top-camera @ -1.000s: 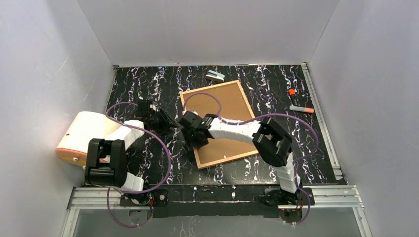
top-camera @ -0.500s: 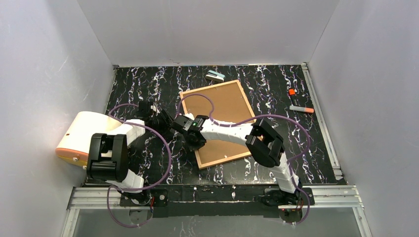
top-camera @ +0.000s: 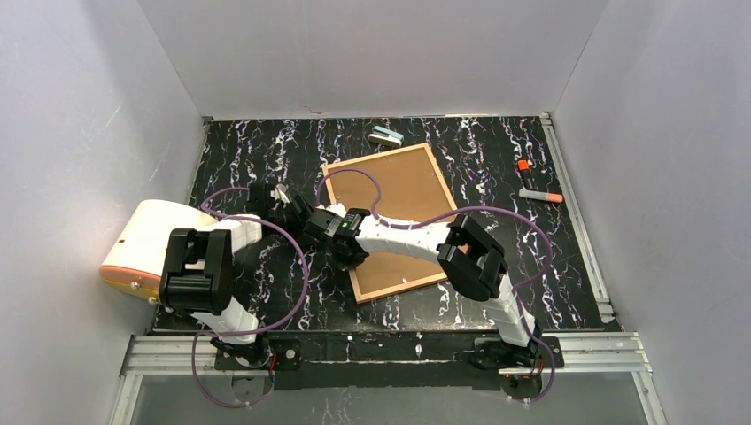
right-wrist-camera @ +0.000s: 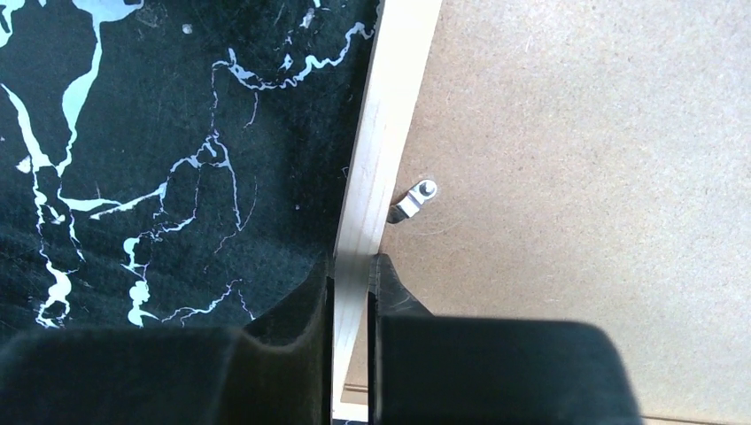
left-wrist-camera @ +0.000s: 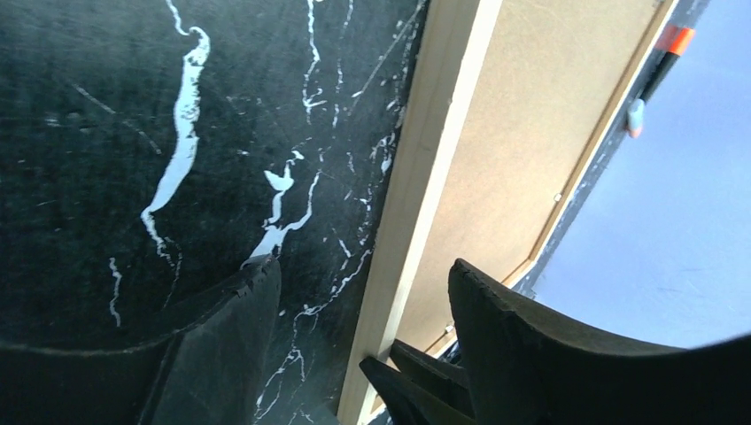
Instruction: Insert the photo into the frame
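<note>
Your right claw [right-wrist-camera: 352,292] is pinched shut on the light-wood border of the frame [right-wrist-camera: 390,115]. The frame lies back-up mid-tabletop [top-camera: 496,150], with its brown backing board [right-wrist-camera: 576,177] showing. Your left claw [left-wrist-camera: 363,270] is spread wide, that same border between its fingers, close beside the right claw.

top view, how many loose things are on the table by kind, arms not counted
frame, back side up: 1
pens with orange ends: 2
pale blue block: 1
cream and orange rounded thing: 1
total: 5
</note>
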